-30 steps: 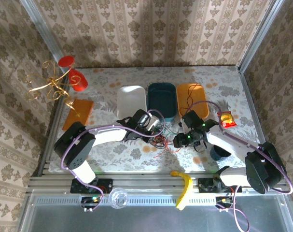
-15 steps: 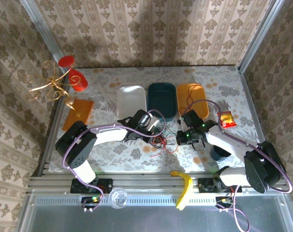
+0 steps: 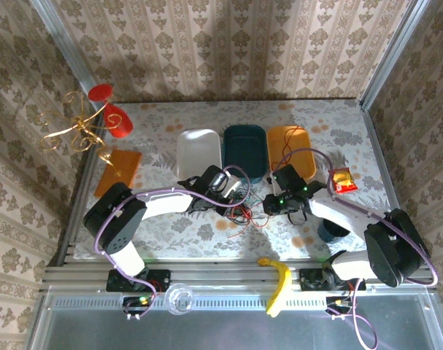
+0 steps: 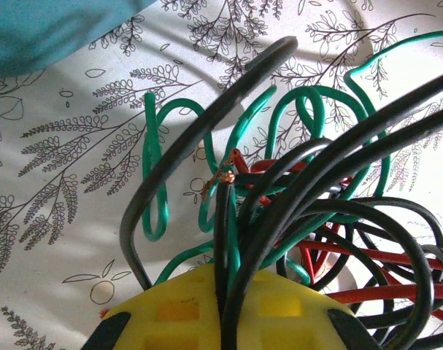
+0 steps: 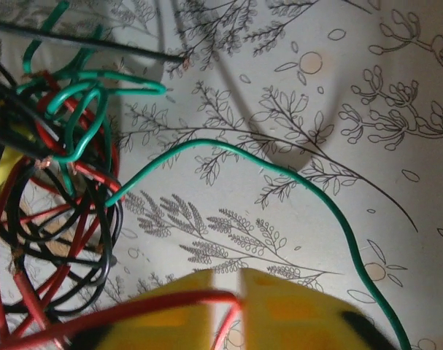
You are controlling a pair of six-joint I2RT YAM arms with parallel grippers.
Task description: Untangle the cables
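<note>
The cables lie in a tangle (image 3: 243, 213) of red, green and black wire on the table between both grippers. My left gripper (image 3: 233, 193) sits at the tangle's upper left. In the left wrist view its yellow fingers (image 4: 170, 306) are shut (image 4: 232, 284) on a black cable (image 4: 206, 117) and a green cable (image 4: 309, 109), with red cable (image 4: 374, 255) looping to the right. My right gripper (image 3: 268, 204) is at the tangle's right edge. Its jaws (image 5: 232, 284) stand almost together, pinching a red cable (image 5: 133, 310). A green cable (image 5: 279, 171) arcs over the cloth ahead of them.
White (image 3: 199, 149), teal (image 3: 244, 146) and orange (image 3: 290, 142) trays line the back. A red packet (image 3: 343, 181) and a dark cup (image 3: 329, 230) sit to the right. A banana (image 3: 278, 281) lies on the front rail. A gold candle holder (image 3: 79, 127) stands at the far left.
My right gripper has closed from half open onto the red cable and shifted slightly up and left toward the tangle. The left gripper has stayed shut in place.
</note>
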